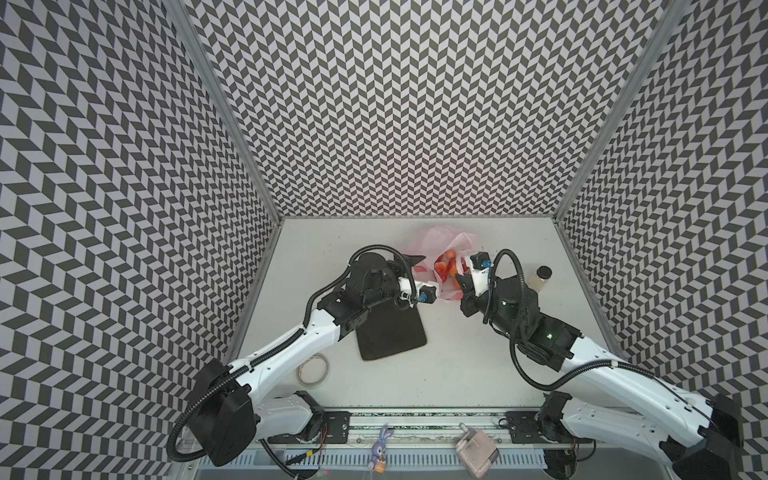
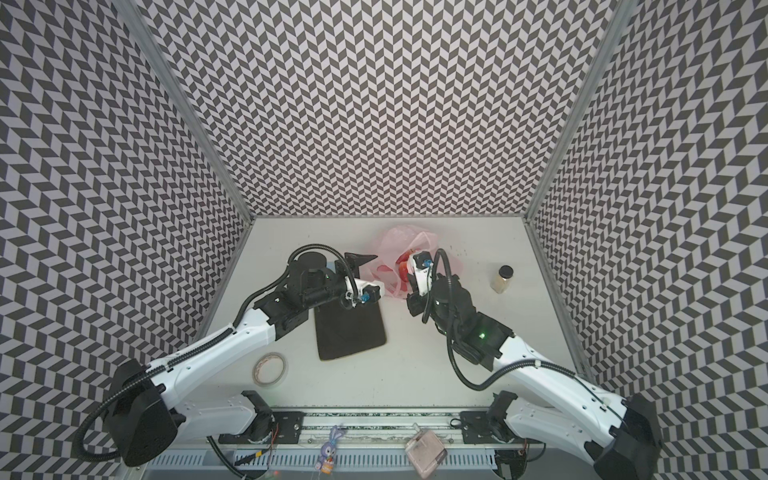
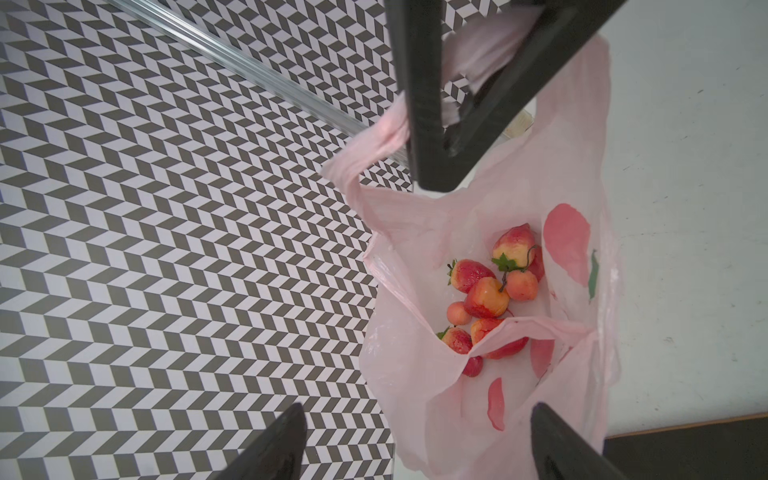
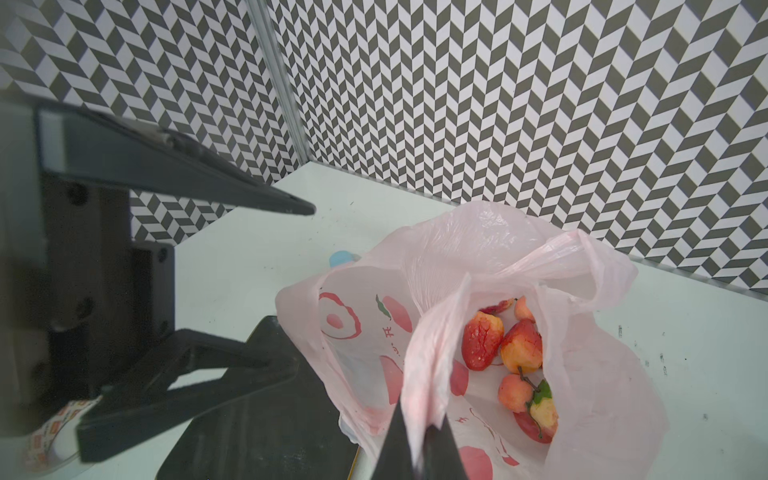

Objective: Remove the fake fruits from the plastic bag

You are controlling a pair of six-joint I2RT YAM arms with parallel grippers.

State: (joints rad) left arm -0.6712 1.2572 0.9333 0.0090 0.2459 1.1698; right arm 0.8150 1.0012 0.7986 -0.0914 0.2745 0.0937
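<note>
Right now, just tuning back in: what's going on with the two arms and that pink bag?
The right gripper is shut on a loop handle of the thin translucent pale-pink plastic bag, holding its mouth open. The left gripper is open, pointed at that mouth, holding nothing. The glossy red strawberries and small orange-peach balls all lie inside the bag; none is out yet. No fruit shows on the square dark plate beside it.

A dark plate (image 1: 390,336) lies on the white table (image 1: 457,374). A tape roll (image 1: 312,370) sits near the plate's front-left corner, and a jar (image 1: 541,277) stands well apart to the plate's right.
</note>
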